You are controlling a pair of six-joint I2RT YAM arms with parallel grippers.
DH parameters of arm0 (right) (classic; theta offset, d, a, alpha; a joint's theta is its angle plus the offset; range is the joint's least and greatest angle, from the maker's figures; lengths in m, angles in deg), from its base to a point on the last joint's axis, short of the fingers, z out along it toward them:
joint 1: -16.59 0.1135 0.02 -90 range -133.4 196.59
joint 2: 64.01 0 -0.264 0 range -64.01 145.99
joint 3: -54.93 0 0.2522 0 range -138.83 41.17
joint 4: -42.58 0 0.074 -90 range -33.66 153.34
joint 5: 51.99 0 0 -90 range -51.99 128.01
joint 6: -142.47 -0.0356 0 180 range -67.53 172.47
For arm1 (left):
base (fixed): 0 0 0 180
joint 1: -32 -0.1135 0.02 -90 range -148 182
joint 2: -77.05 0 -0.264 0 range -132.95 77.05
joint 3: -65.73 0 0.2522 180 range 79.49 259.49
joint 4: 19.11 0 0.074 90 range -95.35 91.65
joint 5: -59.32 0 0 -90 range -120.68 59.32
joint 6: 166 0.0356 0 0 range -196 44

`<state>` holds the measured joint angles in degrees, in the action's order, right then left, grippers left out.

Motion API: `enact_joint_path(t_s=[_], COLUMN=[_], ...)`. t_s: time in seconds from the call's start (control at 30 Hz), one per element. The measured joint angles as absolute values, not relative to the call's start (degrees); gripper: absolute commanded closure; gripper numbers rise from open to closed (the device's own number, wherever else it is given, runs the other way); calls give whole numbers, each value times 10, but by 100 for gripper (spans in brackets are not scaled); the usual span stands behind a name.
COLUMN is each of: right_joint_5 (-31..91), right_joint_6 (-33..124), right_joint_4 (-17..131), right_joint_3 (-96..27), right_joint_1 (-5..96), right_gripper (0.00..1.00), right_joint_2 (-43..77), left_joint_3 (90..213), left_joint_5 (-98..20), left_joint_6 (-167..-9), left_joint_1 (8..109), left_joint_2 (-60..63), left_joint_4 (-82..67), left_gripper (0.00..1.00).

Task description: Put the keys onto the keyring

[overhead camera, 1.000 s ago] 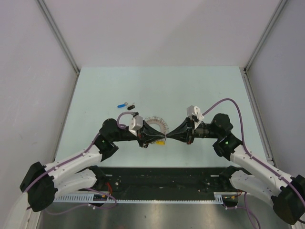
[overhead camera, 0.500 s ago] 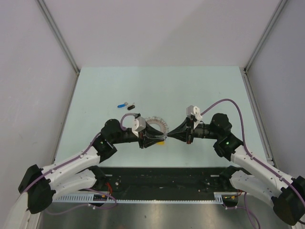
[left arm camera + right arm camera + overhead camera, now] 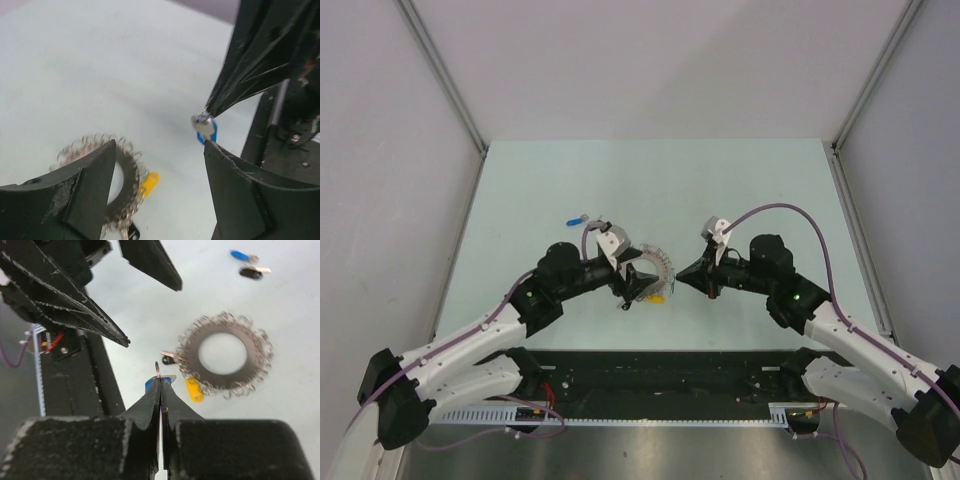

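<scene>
Keyring [image 3: 225, 355], the large flat silver-grey metal disc with a wide hole and a fringe of small wire loops, is lying flat on the pale green counter [image 3: 720, 190] between your two pincers. Your left pincer [image 3: 159, 145] is standing wide apart over the ring, gripping nothing. Your right pincer [image 3: 160, 390] is pressing fully closed on a tiny blue-headed metal key [image 3: 207, 132], holding it high above the counter.

A yellow-headed key [image 3: 194, 390] and a black-headed one [image 3: 169, 359] are touching the fringe; whether they are threaded on, I cannot tell. Another blue key [image 3: 240, 256] and black key [image 3: 252, 273] are lying well apart from it.

You are probably dealing with light, stiff, slippery keys, so pinch the plastic head squarely. The loops are likely thin and springy, so clamp the ring's rigid flat band instead.
</scene>
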<state>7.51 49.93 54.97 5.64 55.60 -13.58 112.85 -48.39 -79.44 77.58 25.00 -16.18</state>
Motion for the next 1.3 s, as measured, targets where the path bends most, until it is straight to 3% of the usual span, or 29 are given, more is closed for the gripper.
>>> enact_joint_path(t_s=[0.23,0.53,0.87,1.3], right_joint_5=[193,301,367,438], right_joint_6=[492,478,465,464], right_joint_4=[643,706,725,726], right_joint_3=[48,46,45,45], right_joint_1=[559,565,585,618], right_gripper=[100,100,100,100], right_joint_2=[-126,-127,-125,-122], left_joint_3=[1173,1183,1209,1246], left_joint_5=[-388,-352,-293,-225], left_joint_6=[-810,-849,-892,-932], left_joint_1=[776,782,813,857], left_joint_2=[167,114,71,15], left_joint_4=[-64,-24,6,41], left_gripper=[23,24,23,31])
